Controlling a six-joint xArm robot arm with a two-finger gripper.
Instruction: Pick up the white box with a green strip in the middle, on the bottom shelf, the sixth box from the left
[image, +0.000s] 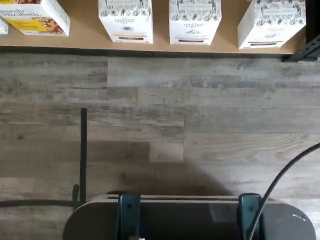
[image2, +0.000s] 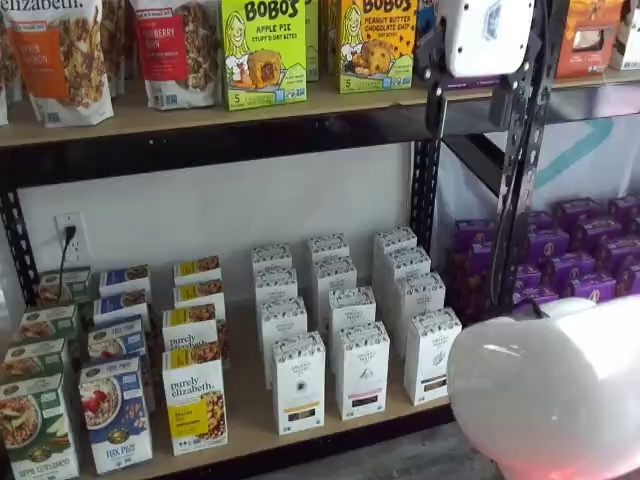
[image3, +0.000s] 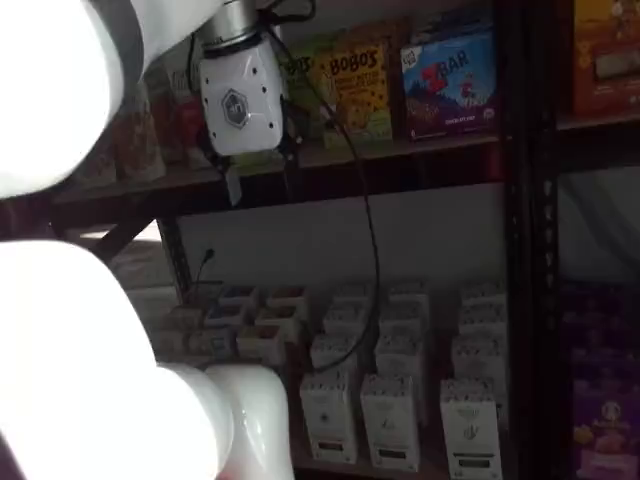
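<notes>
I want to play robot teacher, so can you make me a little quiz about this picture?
1. True or false: the gripper holds the white box from the bottom shelf.
2. The gripper hangs: A) by the upper shelf; B) by the bottom shelf; C) on the floor.
3. Fill in: the boxes past the black upright are ___.

Key: 1 false; 2 A; 3 purple.
</notes>
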